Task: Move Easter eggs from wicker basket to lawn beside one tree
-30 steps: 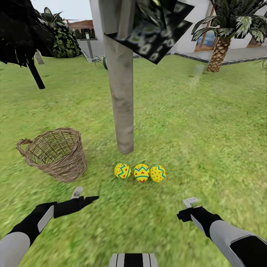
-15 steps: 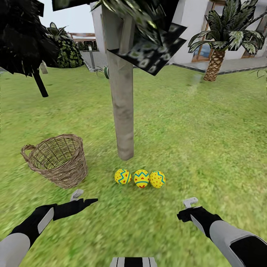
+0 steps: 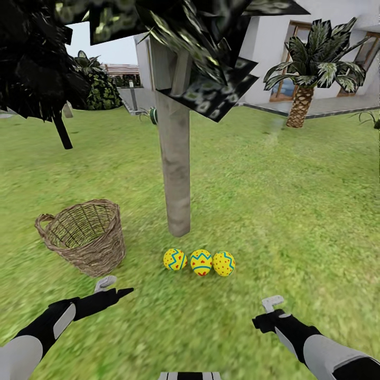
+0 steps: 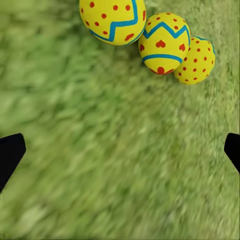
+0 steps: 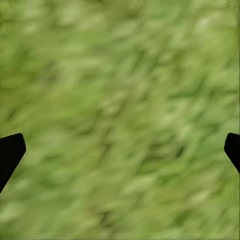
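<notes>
Three yellow Easter eggs with red dots and blue zigzag bands point(image 3: 174, 259) point(image 3: 201, 262) point(image 3: 224, 263) lie in a row on the lawn point(image 3: 295, 211), just in front of the foot of the tree's pale trunk point(image 3: 176, 174). The wicker basket point(image 3: 84, 237) stands upright on the grass to their left, and its inside looks empty. My left gripper point(image 3: 113, 287) hovers open, low over the grass between the basket and the eggs. In the left wrist view the eggs point(image 4: 164, 42) lie beyond its spread fingertips point(image 4: 10, 155). My right gripper point(image 3: 266, 311) is open over bare grass point(image 5: 120, 100), right of the eggs.
A black-leaved tree with a thin dark trunk point(image 3: 62, 134) stands at the far left. A short palm point(image 3: 300, 105) grows at the far right before the white house point(image 3: 274, 53). Dark angular foliage point(image 3: 200, 47) hangs overhead. Grass stretches wide to the right.
The whole picture has shifted downward as the head view tilted up. Eggs, basket and tree keep their places relative to each other, and both grippers stay open.
</notes>
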